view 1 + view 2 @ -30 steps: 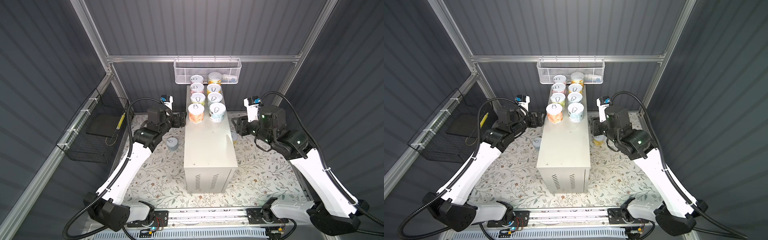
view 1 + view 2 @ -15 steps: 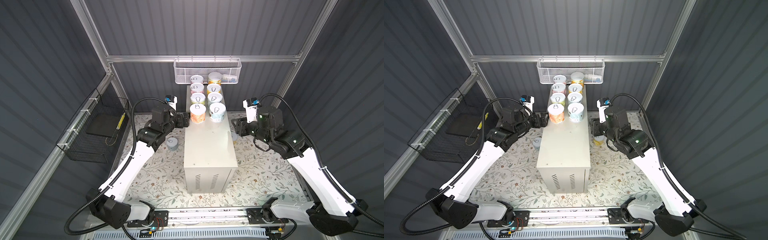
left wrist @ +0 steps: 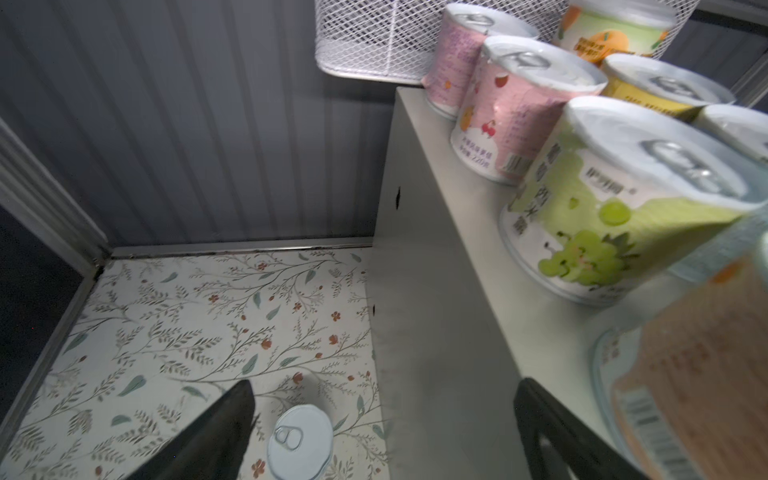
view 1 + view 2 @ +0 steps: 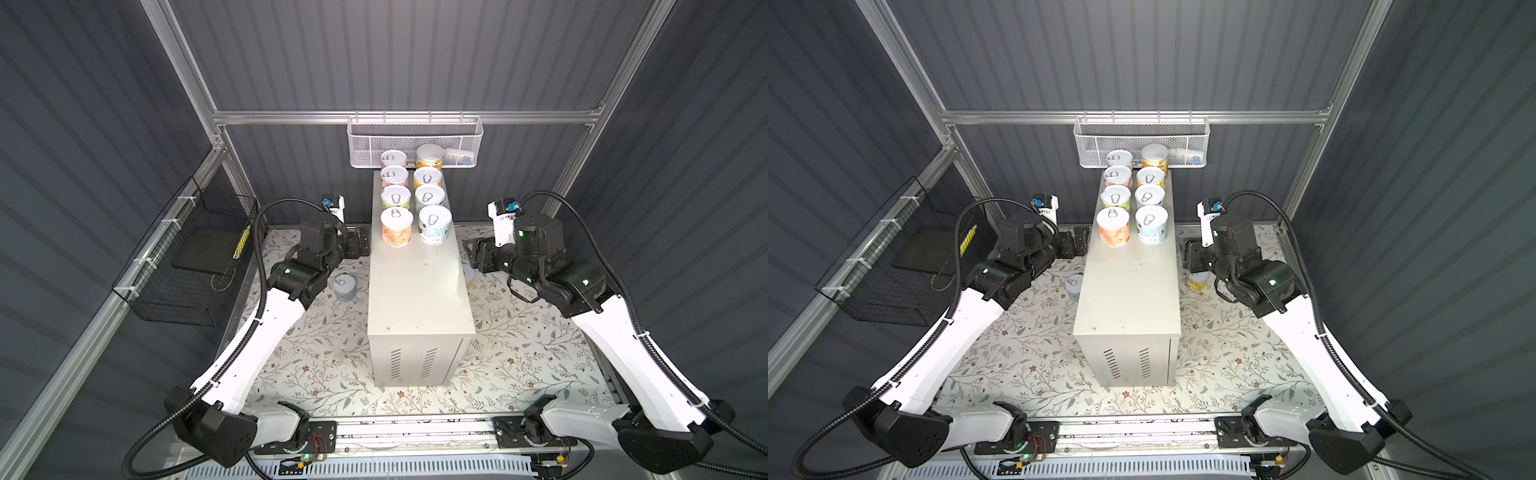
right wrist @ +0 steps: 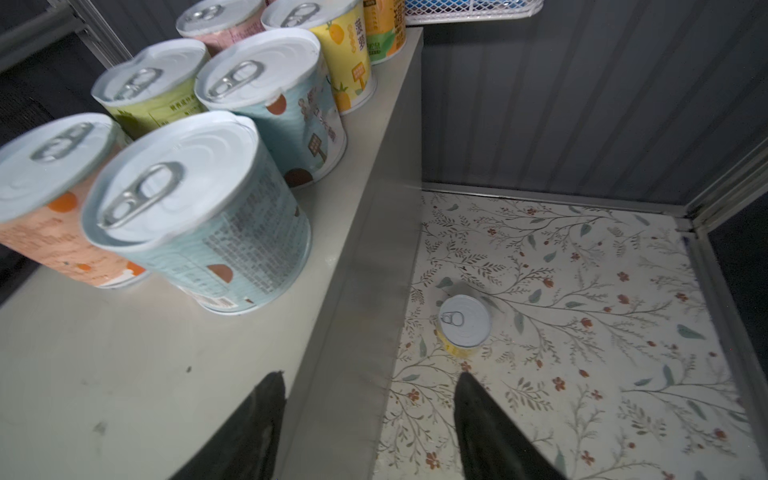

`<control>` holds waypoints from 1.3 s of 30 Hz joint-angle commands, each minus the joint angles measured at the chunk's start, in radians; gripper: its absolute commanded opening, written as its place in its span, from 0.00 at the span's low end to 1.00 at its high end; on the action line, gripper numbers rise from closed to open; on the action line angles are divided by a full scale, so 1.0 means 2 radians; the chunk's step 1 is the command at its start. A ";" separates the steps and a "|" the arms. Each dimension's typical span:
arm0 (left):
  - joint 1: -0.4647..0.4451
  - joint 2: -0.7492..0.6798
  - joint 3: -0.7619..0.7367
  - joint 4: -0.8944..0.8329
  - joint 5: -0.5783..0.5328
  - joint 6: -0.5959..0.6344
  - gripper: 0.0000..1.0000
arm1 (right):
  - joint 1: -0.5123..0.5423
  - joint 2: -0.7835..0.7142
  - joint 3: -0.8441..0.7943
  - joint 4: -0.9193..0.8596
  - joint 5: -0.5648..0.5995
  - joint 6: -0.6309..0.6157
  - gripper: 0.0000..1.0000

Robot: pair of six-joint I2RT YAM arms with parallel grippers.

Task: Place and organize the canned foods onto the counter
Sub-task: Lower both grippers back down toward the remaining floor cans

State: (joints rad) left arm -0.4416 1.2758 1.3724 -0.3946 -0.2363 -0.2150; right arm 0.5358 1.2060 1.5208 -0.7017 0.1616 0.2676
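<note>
Both your hands are empty, with the fingers apart. The left hand (image 3: 384,384) hangs beside the desk (image 4: 417,291), close to the orange can (image 4: 397,227) at the front of the rows. The right hand (image 5: 369,376) hangs at the desk's opposite edge. Eight cans (image 4: 1149,195) stand upright on the far half of the desk, in two rows of four. Two more stand on the mat (image 4: 324,353): a blue can (image 3: 300,442) on the left and a yellow can (image 5: 464,326) on the right, each near the desk's wall.

This closeness is the danger, I think. If you go straight down, one finger can hit the desk's edge or wall, or push the can away before you close. If you swing the left hand carelessly, it can knock the orange can into its neighbours. The cans are short cylinders with silvery pull-tab lids and smooth pastel labels, so a weak grip may slip.
</note>
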 commanded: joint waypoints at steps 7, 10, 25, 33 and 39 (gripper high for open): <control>0.079 -0.020 -0.181 0.079 -0.022 -0.050 0.99 | -0.080 -0.040 -0.109 0.060 -0.017 0.034 0.94; 0.079 -0.001 -0.212 0.122 -0.020 -0.061 0.99 | -0.095 -0.035 -0.139 0.076 -0.026 0.036 0.98; 0.079 0.052 -0.226 0.192 0.005 -0.062 0.99 | -0.129 0.094 -0.228 0.210 -0.052 0.058 0.99; 0.079 0.047 -0.234 0.190 0.006 -0.059 0.99 | -0.133 0.151 -0.239 0.263 -0.048 0.050 0.99; 0.079 0.055 -0.229 0.186 0.024 -0.065 0.99 | -0.140 0.199 -0.241 0.292 -0.054 0.050 0.99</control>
State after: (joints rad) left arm -0.2806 1.3834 0.9169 -0.0284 -0.2173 -0.3309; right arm 0.2626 1.5795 1.0515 -0.1711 0.0654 0.3702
